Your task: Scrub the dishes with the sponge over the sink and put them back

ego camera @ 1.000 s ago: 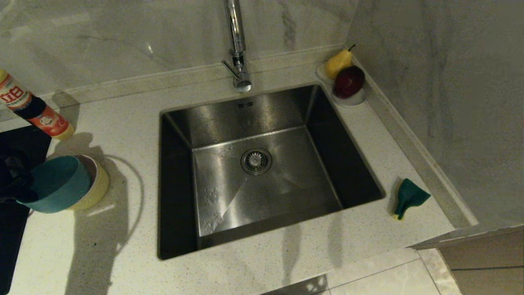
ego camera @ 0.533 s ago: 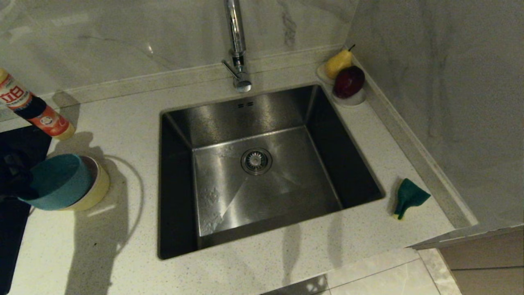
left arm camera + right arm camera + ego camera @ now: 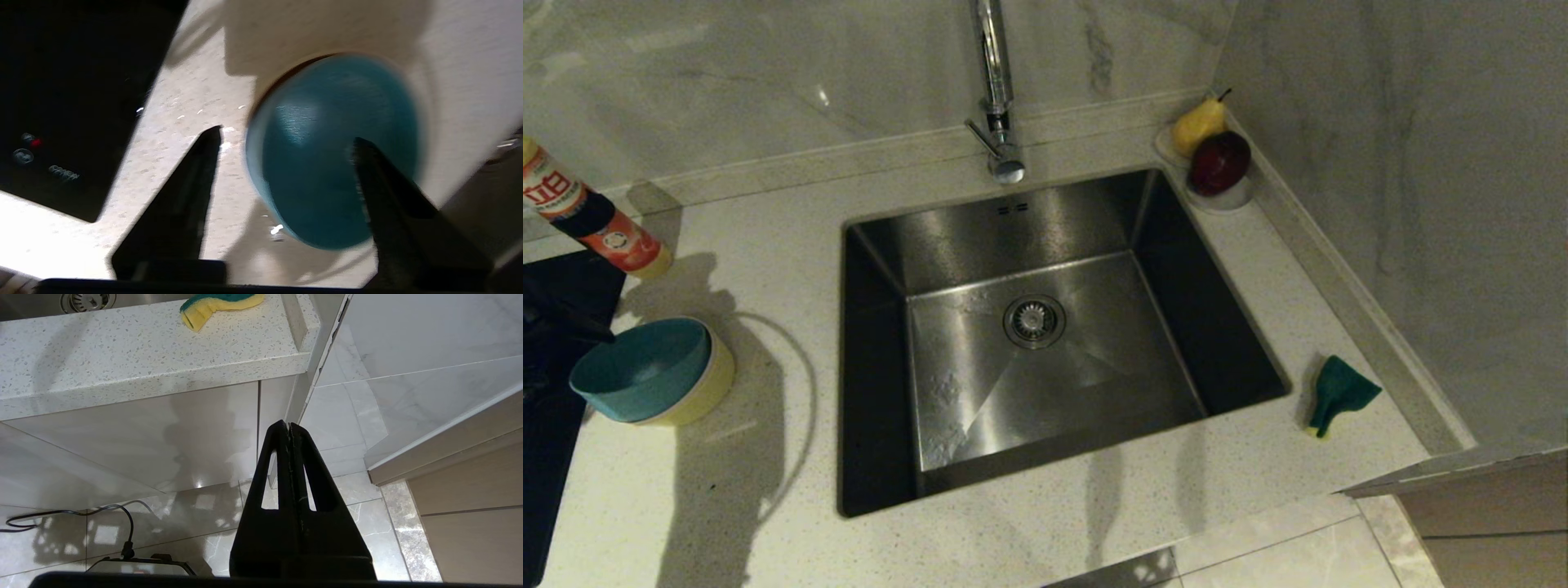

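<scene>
Gaping left tool straddles blue bowl, unheld.

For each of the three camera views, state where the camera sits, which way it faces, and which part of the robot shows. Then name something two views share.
Head: high on the robot, looking forward and down at the sink; left arm dark at the left edge.
Left wrist: behind the open left gripper, facing down at the blue bowl.
Right wrist: above counter height, behind the shut right gripper, facing cabinet and floor.
Shared: sponge in head and right wrist; the bowl in head and left wrist.
</scene>
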You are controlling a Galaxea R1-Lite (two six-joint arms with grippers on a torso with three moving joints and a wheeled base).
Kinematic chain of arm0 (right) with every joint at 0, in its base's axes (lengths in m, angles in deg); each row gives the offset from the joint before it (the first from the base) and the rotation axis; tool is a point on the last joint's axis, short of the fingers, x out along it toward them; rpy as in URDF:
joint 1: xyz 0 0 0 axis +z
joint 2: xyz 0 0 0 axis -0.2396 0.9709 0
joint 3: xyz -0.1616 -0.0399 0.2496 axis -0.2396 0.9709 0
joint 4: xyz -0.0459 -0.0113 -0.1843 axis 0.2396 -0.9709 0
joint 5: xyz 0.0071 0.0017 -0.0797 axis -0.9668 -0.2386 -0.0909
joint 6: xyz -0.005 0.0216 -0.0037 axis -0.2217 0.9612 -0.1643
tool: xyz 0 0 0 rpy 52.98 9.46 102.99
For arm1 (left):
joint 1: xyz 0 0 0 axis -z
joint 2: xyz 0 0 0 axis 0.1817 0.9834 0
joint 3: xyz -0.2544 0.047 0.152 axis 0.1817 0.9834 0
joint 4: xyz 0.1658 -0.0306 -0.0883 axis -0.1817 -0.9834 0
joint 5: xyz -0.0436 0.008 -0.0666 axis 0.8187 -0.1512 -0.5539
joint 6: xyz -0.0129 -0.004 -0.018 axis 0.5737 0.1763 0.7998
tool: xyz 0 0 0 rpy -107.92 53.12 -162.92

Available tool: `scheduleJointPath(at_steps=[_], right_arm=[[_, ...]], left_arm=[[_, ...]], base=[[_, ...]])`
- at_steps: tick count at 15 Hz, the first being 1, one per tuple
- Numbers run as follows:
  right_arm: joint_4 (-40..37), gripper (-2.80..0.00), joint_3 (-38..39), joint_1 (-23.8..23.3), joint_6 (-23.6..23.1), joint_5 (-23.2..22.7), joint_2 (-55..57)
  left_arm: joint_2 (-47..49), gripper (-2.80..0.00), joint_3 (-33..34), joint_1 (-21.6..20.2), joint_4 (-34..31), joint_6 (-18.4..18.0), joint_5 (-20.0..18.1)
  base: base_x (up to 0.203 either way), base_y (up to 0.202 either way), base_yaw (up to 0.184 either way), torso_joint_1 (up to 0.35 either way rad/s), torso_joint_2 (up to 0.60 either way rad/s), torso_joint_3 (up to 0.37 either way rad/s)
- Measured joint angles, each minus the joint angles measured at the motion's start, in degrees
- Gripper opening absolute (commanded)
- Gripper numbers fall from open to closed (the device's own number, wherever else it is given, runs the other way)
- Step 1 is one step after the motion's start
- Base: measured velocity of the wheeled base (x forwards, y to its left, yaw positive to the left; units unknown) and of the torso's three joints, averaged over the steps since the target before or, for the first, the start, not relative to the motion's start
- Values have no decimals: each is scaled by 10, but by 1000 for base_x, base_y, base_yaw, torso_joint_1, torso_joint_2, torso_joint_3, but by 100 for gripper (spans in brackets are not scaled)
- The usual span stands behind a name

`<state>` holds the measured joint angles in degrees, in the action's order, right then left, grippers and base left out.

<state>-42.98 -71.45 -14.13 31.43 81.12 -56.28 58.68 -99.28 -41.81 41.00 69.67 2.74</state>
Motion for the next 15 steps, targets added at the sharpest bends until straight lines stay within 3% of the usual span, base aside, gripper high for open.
scheduleJointPath(at_steps=[3,4,6,10,15], right_arm=[[0,-280,0,0,0,0,0],[0,-280,0,0,0,0,0],[0,-280,0,0,0,0,0],[0,-280,0,0,0,0,0],[0,-280,0,0,0,0,0]], left_arm=[[-43,0,-22,0,-3,9,-59],[-61,-280,-27,0,-3,6,-79],[-87,-280,-32,4,-3,-21,-102],[-120,-280,-37,16,2,-72,-102],[-171,-280,-38,34,2,-201,-97]], base=[[0,0,0,0,0,0],[0,0,0,0,0,0],[0,0,0,0,0,0],[0,0,0,0,0,0],[0,0,0,0,0,0]])
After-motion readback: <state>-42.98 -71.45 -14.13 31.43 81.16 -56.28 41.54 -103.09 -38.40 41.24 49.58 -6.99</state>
